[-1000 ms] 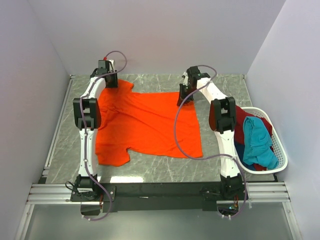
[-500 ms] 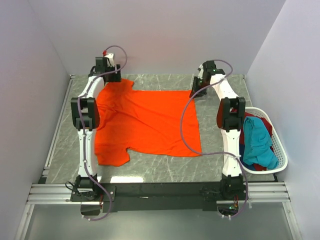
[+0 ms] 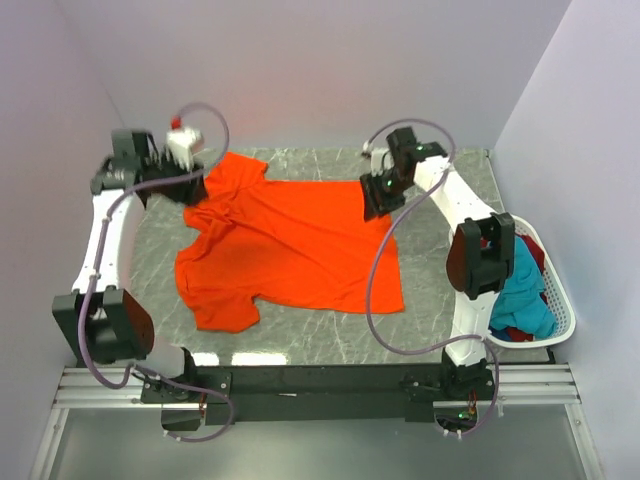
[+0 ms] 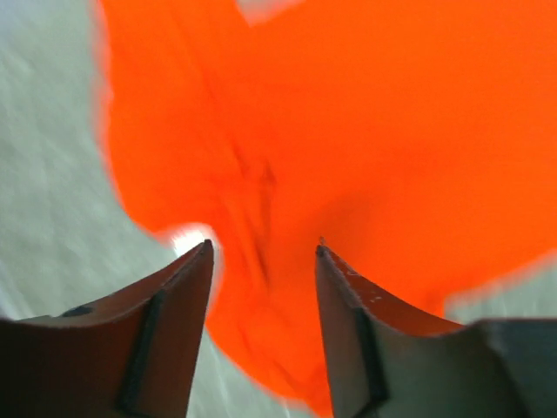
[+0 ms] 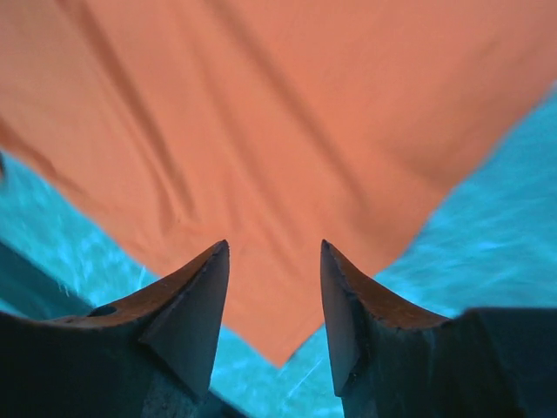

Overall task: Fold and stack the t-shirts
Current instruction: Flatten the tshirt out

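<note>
The bright orange t-shirt (image 3: pixel 300 240) lies spread on the grey table, creased near its far left sleeve. My left gripper (image 3: pixel 193 187) hovers open over that sleeve; in the left wrist view (image 4: pixel 264 246) the blurred orange cloth (image 4: pixel 392 131) lies below the parted fingers. Over the shirt's far right corner my right gripper (image 3: pixel 374 205) also stands open. The right wrist view (image 5: pixel 274 245) shows the orange corner (image 5: pixel 278 113) flat under the gap, with nothing held. More t-shirts, a teal one (image 3: pixel 527 303) on top, lie in the basket.
A white plastic basket (image 3: pixel 562 300) stands at the table's right edge, partly behind my right arm. Walls close in the back and both sides. Bare marble table (image 3: pixel 440 290) shows around the shirt. A metal rail runs along the near edge.
Both grippers have opened wider over the shirt's far corners. The left arm swung out to the left, and the left sleeve is now bunched. The right gripper moved back over the corner.
</note>
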